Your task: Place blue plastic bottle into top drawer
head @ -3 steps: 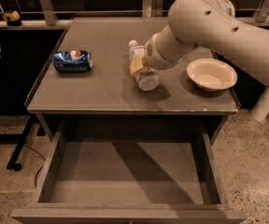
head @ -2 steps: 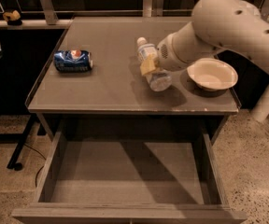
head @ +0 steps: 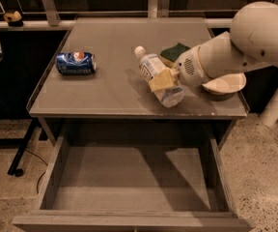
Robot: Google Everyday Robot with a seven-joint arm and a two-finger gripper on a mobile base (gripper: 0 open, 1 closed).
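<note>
Camera view, from above and in front of a grey table (head: 105, 93). Shows the gripper (head: 162, 81) over the right half of the tabletop, at the end of a thick white arm (head: 255, 37) reaching in from the right. Clamped around the blue plastic bottle (head: 149, 65) at its middle, with 1 tan finger (head: 164, 79) laid across the front of the label and the other hidden behind. Holds the bottle tilted: white cap up and to the left of the gripper, clear base down and slightly to its right, close to the table's front edge. Cannot tell whether the base touches the tabletop or hangs just above it. Throws a shadow on the grey surface just left of the bottle.

Below and in front of the gripper, the top drawer (head: 129, 178) pulled out wide, with flat grey bottom and low sides in plain sight. Bottle above the tabletop, behind the drawer's opening, not inside it.

Well to the left of the gripper, 1 dark blue soda can (head: 76, 63) lying on its side near the table's left edge. Just right of the gripper, 1 white bowl (head: 224, 84), partly covered by the arm. Just beyond the gripper, 1 green object (head: 175, 51), partly hidden; kind not clear.
</note>
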